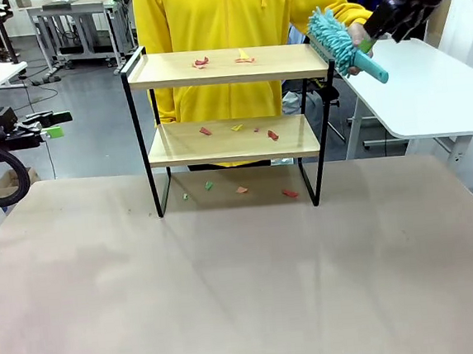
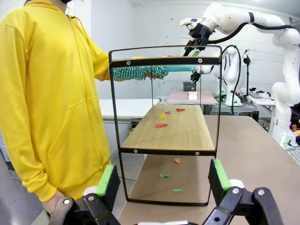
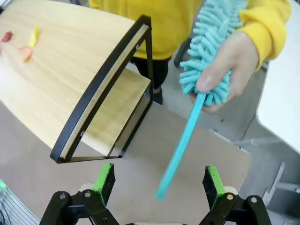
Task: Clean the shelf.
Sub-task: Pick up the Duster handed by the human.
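**Duster handoff over the shelf, nothing gripped yet**

The two-tier shelf [image 1: 230, 103] stands at the far side of the table [image 1: 229, 277], right in front of the person, with paper scraps [image 1: 201, 62] on both boards and on the table underneath. The person's hand [image 3: 229, 61] is clamped on the teal microfiber duster [image 3: 189, 126] at the lower end of its fluffy head. The handle tip pokes in between the right gripper's [image 3: 158, 180] fingers, which stand wide apart. The left gripper [image 2: 163, 180] is spread too, holding nothing, well off to the side.

My worry: if the person lets go early, the duster drops. A pinch on that thin, slanted tip could also let the head swing down, and a hard sweep might shove the light shelf.
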### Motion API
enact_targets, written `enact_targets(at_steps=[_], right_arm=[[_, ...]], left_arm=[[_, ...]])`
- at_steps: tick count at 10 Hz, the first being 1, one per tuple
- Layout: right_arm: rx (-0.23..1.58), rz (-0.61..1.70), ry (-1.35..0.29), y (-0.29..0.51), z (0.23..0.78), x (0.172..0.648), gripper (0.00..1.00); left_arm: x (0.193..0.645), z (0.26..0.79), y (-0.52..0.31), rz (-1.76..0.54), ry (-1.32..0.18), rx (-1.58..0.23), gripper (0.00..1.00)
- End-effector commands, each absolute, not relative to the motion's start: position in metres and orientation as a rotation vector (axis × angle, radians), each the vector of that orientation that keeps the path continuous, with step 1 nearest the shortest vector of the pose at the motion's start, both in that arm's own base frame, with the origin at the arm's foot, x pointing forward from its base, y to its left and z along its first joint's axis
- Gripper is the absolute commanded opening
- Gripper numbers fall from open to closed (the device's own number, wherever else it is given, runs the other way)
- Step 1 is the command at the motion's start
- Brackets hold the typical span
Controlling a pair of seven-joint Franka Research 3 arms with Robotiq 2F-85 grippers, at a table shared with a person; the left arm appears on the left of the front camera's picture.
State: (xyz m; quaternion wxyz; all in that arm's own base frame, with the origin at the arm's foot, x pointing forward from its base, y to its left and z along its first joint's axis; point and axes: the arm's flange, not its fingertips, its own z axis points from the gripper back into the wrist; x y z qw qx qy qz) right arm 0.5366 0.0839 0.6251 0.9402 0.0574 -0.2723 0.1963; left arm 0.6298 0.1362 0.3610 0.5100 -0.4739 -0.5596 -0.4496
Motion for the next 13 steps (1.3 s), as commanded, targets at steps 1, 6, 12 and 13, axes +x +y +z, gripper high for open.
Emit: enact_targets(at_steps=[1, 6, 12, 13], right_arm=[[0.089, 0.32, -0.563, 0.098, 0.62, 0.538, 1.0], [0.045, 0.22, -0.573, 0.101, 0.578, 0.539, 1.0], [0.0, 0.176, -0.638, 0.098, 0.57, 0.54, 0.37], [-0.01, 0.166, -0.64, 0.1, 0.572, 0.541, 0.0]], left_arm=[[0.629, 0.363, 0.136, -1.093, -1.357, -1.138, 1.0], [0.629, 0.363, 0.136, -1.093, -1.357, -1.138, 1.0], [0.629, 0.363, 0.136, -1.093, -1.357, -1.138, 1.0], [0.629, 0.363, 0.136, -1.093, -1.357, -1.138, 1.0]])
